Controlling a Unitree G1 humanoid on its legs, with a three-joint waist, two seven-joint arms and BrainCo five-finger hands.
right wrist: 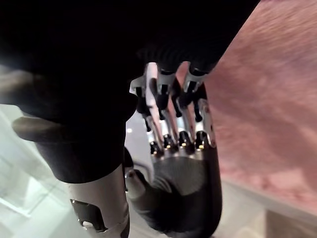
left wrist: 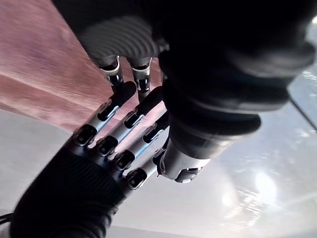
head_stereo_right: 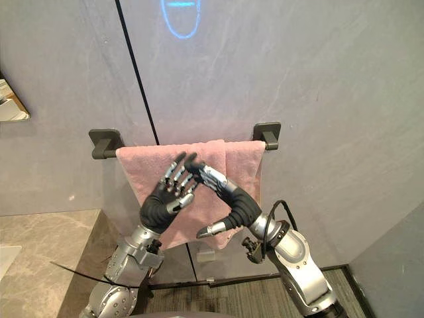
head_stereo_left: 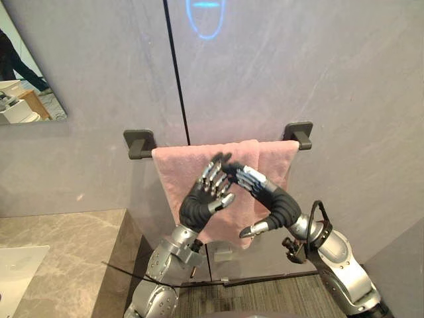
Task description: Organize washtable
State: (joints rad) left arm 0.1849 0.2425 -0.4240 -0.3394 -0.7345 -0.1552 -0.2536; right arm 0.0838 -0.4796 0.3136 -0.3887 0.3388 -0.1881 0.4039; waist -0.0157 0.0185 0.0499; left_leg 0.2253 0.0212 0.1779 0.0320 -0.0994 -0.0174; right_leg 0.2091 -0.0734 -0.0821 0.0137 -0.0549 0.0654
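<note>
Grey wall (head_stereo_left: 331,79) w/ one dark vertical seam (head_stereo_left: 175,79) and one blue light ring (head_stereo_left: 207,20) glowing high above the towel bar (head_stereo_left: 218,142). One bar, held by 2 dark brackets (head_stereo_left: 140,143). One mirror (head_stereo_left: 23,86) sits up and to the left of the bar. Below and left of it is one marble-look counter (head_stereo_left: 66,252) w/ one white basin (head_stereo_left: 16,271) at its edge. Grey carpet (head_stereo_left: 265,295) runs along the wall foot under the bar.

One pink towel (head_stereo_left: 179,172) is draped over the bar, spanning nearly bracket to bracket. It looks doubled near the right bracket, and the bottom edge hangs on a slant.

Two hands, both raised in front of the towel just below the bar. The left hand (head_stereo_left: 202,202) has its back to the camera, fingers straight and pointing up toward the bar. It's released, grasping nothing. The right hand (head_stereo_left: 278,202) reaches across from the right bracket side, fingers straight, thumb hanging down, also holding nothing. Their fingertips meet over the towel's middle – the wrist views show the two sets of fingers (left wrist: 114,144) crossing w/ pink cloth behind. Can't tell whether either hand actually touches the towel.
</note>
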